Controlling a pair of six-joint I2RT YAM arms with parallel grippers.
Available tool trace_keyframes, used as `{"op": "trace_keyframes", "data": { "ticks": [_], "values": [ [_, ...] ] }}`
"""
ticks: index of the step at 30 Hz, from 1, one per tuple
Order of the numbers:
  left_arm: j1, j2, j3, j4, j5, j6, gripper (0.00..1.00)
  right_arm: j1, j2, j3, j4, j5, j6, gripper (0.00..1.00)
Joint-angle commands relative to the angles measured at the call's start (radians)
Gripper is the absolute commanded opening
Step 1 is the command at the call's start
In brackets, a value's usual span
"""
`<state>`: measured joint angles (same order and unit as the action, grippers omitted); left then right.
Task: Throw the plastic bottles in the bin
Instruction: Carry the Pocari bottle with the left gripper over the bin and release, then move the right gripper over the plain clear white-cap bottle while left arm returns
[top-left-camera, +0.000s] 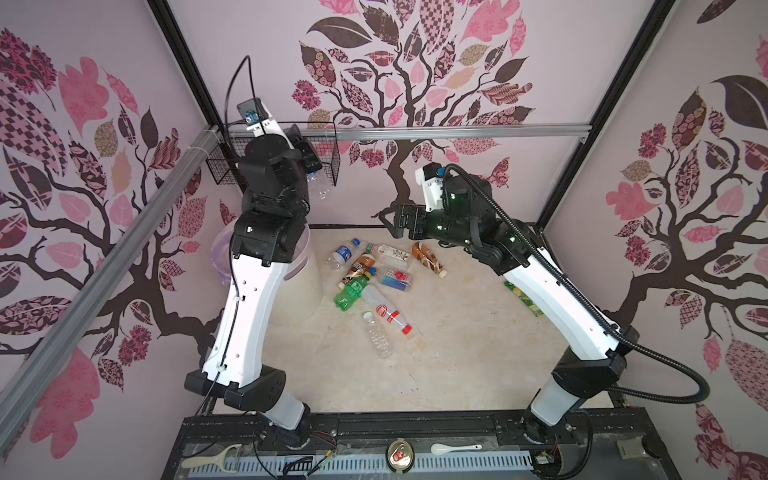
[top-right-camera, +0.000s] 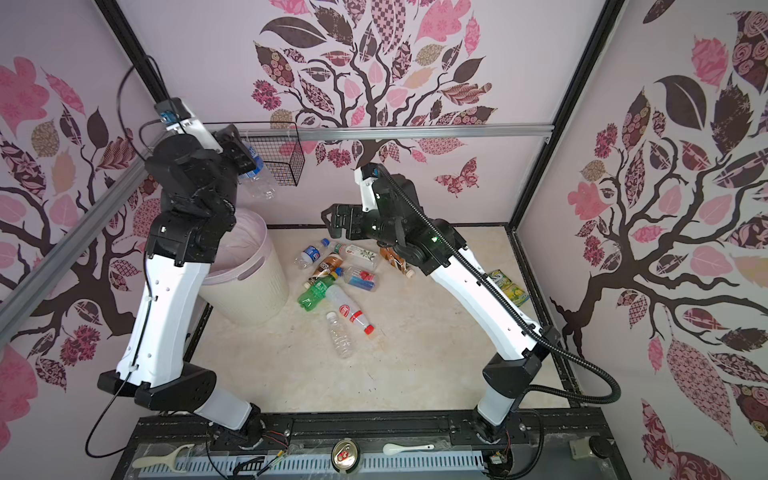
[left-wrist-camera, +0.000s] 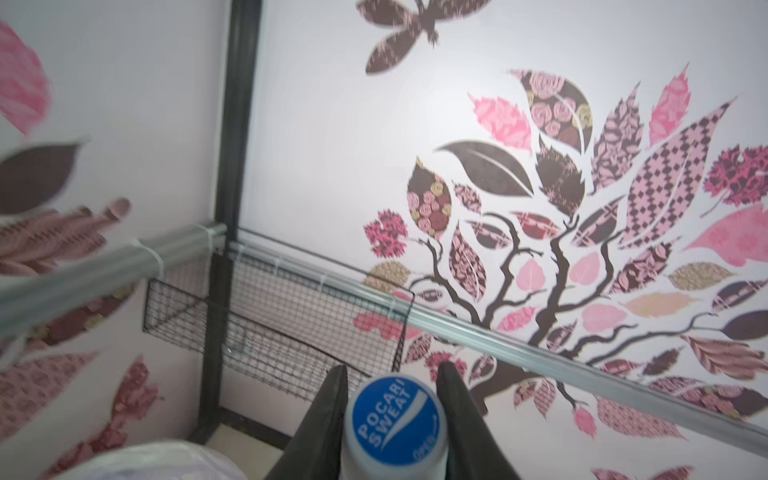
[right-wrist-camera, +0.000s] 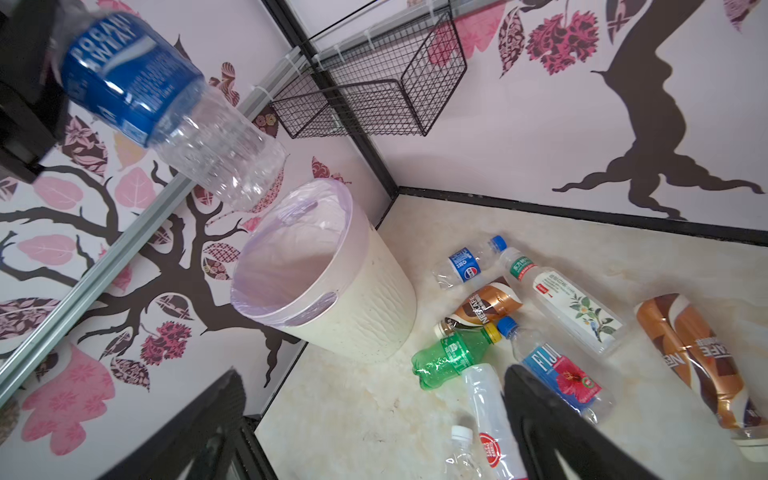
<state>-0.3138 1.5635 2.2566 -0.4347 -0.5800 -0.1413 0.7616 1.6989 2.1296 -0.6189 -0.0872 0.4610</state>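
Observation:
My left gripper (left-wrist-camera: 393, 368) is shut on the neck of a clear plastic bottle with a blue label (right-wrist-camera: 166, 108), its blue cap (left-wrist-camera: 395, 419) between the jaws. The bottle (top-right-camera: 257, 178) hangs high above the far side of the bin (top-right-camera: 249, 286), a cream ribbed bucket lined with a lilac bag (right-wrist-camera: 291, 266). Several more bottles lie on the table right of the bin, among them a green one (top-left-camera: 351, 291), a brown one (top-left-camera: 361, 264) and a red-labelled one (top-left-camera: 386, 309). My right gripper (top-left-camera: 384, 220) stands open and empty above the pile's far end.
A black wire basket (top-right-camera: 282, 158) hangs on the back rail just behind the held bottle. A green-yellow snack packet (top-right-camera: 509, 286) lies under the right arm. On the front ledge are a can (top-left-camera: 400, 455), a white spoon (top-left-camera: 453, 448) and a peeler (top-left-camera: 216, 457).

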Motion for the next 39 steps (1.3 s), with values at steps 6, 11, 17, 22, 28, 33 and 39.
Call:
{"op": "trace_keyframes", "data": {
  "ticks": [6,11,17,22,28,33,39],
  "values": [
    [0.082,-0.074,0.046,0.245,-0.184,0.258,0.15,0.006,0.05,0.02,-0.03,-0.053,0.03,0.99],
    [0.288,-0.138,-0.247,0.043,-0.127,-0.154,0.16,0.006,0.063,0.014,-0.036,-0.061,0.025,1.0],
    [0.339,-0.175,-0.522,-0.043,-0.034,-0.366,0.38,0.007,0.043,-0.019,-0.048,-0.062,0.006,1.0],
    [0.335,-0.157,-0.426,-0.071,0.009,-0.369,0.88,0.006,0.013,-0.073,-0.036,-0.058,0.004,1.0],
    [0.278,-0.135,-0.356,-0.105,0.02,-0.357,0.98,0.006,0.005,-0.092,-0.032,-0.053,0.005,0.99],
    [0.166,-0.109,-0.324,-0.141,0.033,-0.334,0.98,0.007,-0.016,-0.133,-0.022,-0.04,0.01,0.99],
    [0.014,-0.076,-0.253,-0.225,0.05,-0.286,0.98,-0.003,-0.101,-0.271,0.004,-0.004,0.011,0.99]
  ]
}}
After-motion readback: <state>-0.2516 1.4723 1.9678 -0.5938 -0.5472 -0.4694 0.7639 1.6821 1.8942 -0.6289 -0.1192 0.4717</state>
